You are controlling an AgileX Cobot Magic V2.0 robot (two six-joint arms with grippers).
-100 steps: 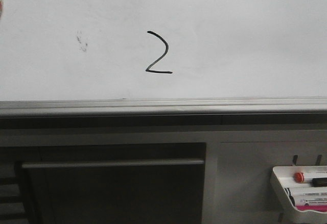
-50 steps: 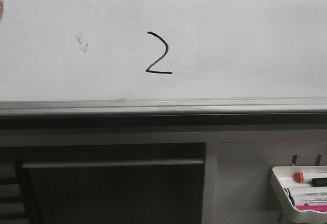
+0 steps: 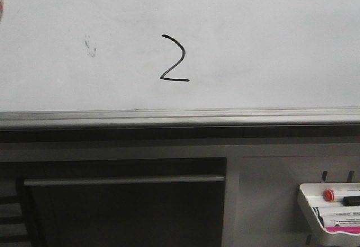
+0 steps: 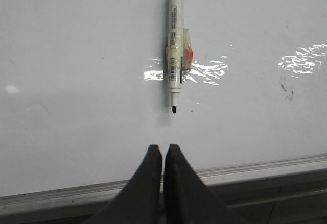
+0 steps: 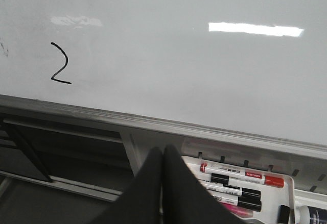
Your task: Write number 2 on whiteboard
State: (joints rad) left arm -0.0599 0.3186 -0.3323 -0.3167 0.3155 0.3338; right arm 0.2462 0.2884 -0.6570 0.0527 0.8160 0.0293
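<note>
Nearest in the front view, low at the right, a white marker tray [image 3: 332,216] is hanging w/ its contents showing. It is holding several whiteboard markers lying on their sides: one w/ a red cap [image 3: 329,195], a black-capped one, and something pink along the bottom; the right wrist view is also showing a bottle-like item at the tray's right end, too cropped to name. To the left, a dark recess w/ a grey bar is sitting under the board.

Above that, the grey bottom rail [image 3: 180,117] is running the full width. The right gripper [image 5: 163,155] is hovering over the tray area, fingers pressed together, gripping nothing. The left gripper [image 4: 162,152] is hovering just off the rail, fingers also together and empty.

Farther up, the whiteboard [image 3: 270,50] is filling the frame. The number 2 [image 3: 174,58] is sitting near the board's centre, complete w/ curved top and flat base. A faint smudge [image 3: 90,45] is lying to its left. A black marker [image 4: 175,45], uncapped, taped at mid-barrel, appears stuck flat to the board ahead of the left gripper.

Judgement: writing looks done; arms should be backing off straight, w/o brushing the wet stroke or the marker.
</note>
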